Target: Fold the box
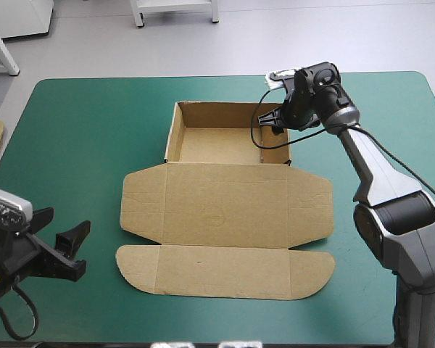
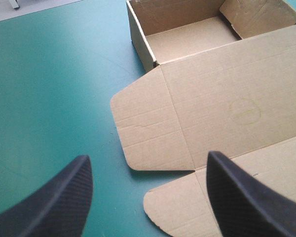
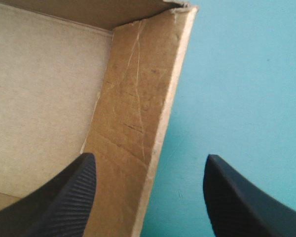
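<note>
The brown box (image 1: 225,203) lies mid-worktop (image 1: 80,130), its tray at the far side with walls up and its lid flat toward the near edge. The right gripper (image 3: 149,156) hangs over the tray's right wall (image 3: 133,113), black fingers (image 3: 64,197) spread with the wall between them, about to grip it. The left gripper (image 2: 148,155) sits open at near left, apart from the lid's left flap (image 2: 148,133).
</note>
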Controlling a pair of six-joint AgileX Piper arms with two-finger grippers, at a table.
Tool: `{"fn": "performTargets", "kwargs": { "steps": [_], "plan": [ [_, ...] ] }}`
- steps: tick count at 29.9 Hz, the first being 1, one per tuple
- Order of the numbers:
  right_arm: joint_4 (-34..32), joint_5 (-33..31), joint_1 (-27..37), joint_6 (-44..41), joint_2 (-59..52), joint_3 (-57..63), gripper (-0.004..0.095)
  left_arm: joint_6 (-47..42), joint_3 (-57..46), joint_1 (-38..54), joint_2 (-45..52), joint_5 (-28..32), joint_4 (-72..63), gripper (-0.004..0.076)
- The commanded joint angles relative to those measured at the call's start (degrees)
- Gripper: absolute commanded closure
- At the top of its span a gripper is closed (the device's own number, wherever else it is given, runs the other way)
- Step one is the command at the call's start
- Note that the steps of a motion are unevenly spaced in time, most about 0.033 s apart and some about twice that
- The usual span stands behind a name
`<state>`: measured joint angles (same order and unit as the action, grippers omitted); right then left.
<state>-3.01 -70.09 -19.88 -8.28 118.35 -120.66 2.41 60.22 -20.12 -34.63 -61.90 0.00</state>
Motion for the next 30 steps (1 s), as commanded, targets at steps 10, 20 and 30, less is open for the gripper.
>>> {"fn": "performTargets", "kwargs": {
  "steps": [10, 20, 30],
  "plan": [
    [-1.0, 2.0, 0.2, 1.7, 2.7, -1.7, 0.0868, 1.9, -2.6, -0.2, 2.6, -0.5, 2.1, 0.0262],
    [-13.3, 2.9, 7.0, 6.3, -0.4, -1.7, 0.0927, 2.0, -2.6, -0.2, 2.6, 2.1, 1.7, 0.0262],
    [-14.6, 4.8, 26.6, 18.4, -1.1, -1.7, 0.0927, 2.0, -2.6, -0.2, 2.6, 2.5, 1.4, 0.0262]
  ]
}}
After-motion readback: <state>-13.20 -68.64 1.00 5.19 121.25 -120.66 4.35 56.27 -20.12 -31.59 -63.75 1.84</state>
